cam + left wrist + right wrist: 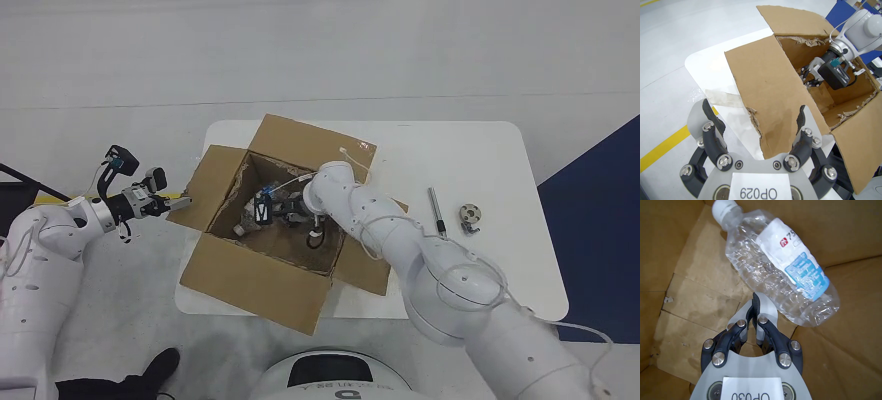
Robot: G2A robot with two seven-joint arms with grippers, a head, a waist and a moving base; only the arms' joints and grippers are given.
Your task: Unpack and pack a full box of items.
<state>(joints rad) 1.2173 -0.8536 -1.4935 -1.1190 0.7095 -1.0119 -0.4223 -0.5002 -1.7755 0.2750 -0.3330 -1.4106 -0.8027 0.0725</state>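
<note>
An open cardboard box (258, 282) with torn flaps stands on the white table (450, 150). My right gripper (755, 303) is down inside the box (696, 291), shut with nothing between its fingers. Its tips sit right beside an empty clear plastic bottle (776, 272) with a white cap and a white and blue label, lying on the box floor. The left wrist view shows that right gripper (810, 77) deep in the box. My left gripper (755, 113) is open at the box's left flap (764, 75), whose torn edge lies between the fingers (712, 115). In the top view, the left gripper (170, 204) is at that flap's outer edge.
A black rod (436, 210) and a small round metal part (470, 217) lie on the table to the right of the box. A strip of old tape (723, 98) sticks to the table near the left flap. The floor carries a yellow line (662, 145).
</note>
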